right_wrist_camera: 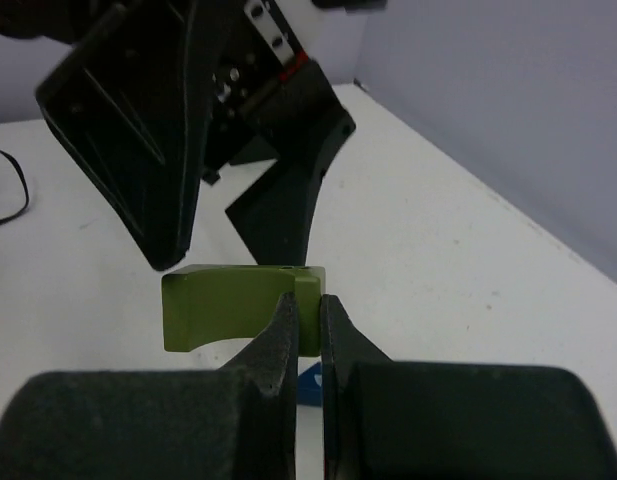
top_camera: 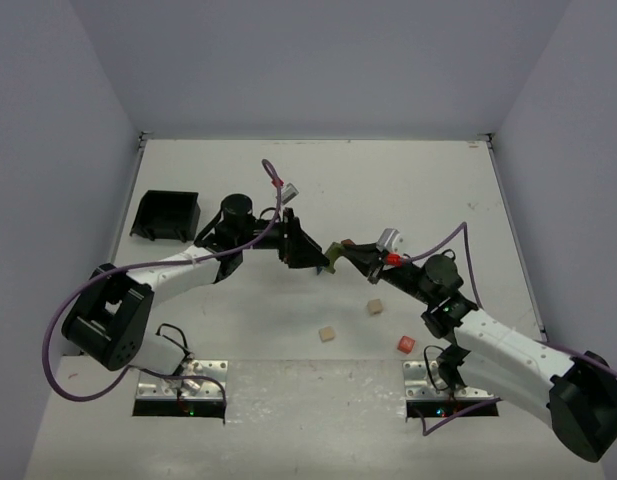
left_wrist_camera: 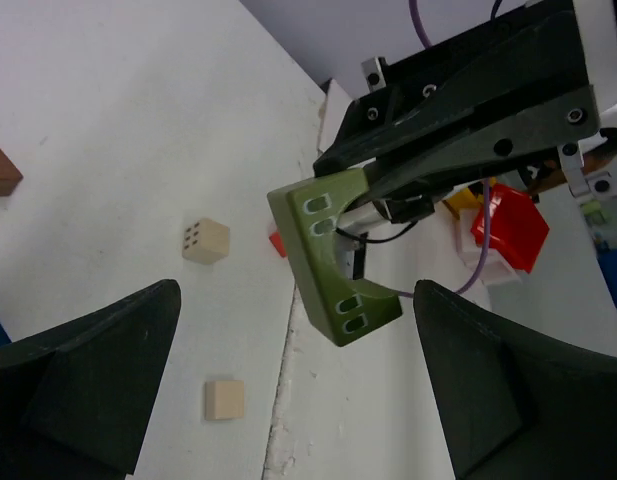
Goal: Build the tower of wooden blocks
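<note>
Your right claw [right_wrist_camera: 308, 306] pinches the olive-green arched block [right_wrist_camera: 223, 308] shut by one end, seemingly offering it to your left claw [top_camera: 310, 250], gaping wide just beside it.

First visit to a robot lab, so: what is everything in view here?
olive-green block: one, green, held by the right gripper
tan cubes: two, tan, apart on the table
red cube: one, red, table, near right arm
blue wedge: one, blue, table, under left gripper
black tray: one, black, table's far left
table: one, white
left gripper: one, black, open, facing the block
right gripper: one, black, shut on the block
</note>
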Robot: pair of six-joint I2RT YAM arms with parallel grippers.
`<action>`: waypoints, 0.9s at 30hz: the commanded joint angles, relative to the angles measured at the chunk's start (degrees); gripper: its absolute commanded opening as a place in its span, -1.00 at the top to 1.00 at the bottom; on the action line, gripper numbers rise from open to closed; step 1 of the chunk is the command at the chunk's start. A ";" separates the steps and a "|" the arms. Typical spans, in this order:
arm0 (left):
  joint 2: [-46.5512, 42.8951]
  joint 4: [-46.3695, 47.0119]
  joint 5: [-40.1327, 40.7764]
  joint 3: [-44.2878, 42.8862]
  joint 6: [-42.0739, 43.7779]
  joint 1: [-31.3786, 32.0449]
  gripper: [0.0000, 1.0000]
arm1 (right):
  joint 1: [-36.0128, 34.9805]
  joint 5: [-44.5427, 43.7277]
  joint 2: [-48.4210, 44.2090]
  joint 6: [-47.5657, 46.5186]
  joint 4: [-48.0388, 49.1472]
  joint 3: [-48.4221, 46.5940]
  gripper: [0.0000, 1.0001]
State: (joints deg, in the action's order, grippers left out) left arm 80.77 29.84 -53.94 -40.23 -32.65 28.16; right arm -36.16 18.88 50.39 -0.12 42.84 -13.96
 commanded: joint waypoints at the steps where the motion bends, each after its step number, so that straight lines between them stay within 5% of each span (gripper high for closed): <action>1: 0.99 11.80 -10.65 0.35 -5.60 0.14 -1.00 | -0.20 4.72 -0.33 -1.46 11.74 -0.41 1.00; 9: -0.18 18.36 -12.45 1.34 -10.33 0.27 -0.97 | -0.22 5.47 3.40 -0.71 18.16 -0.63 1.00; 15: -0.79 20.63 -12.18 1.83 -11.30 1.31 -0.74 | -0.22 5.30 7.13 2.33 23.62 -1.18 1.00; 27: -0.75 21.92 -11.35 2.13 -13.14 1.94 0.33 | -0.22 3.79 10.51 3.73 26.77 -0.87 1.00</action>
State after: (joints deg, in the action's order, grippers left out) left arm 81.73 46.55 -63.89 -38.19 -45.76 29.17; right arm -36.25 24.29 60.39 2.93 66.57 -13.96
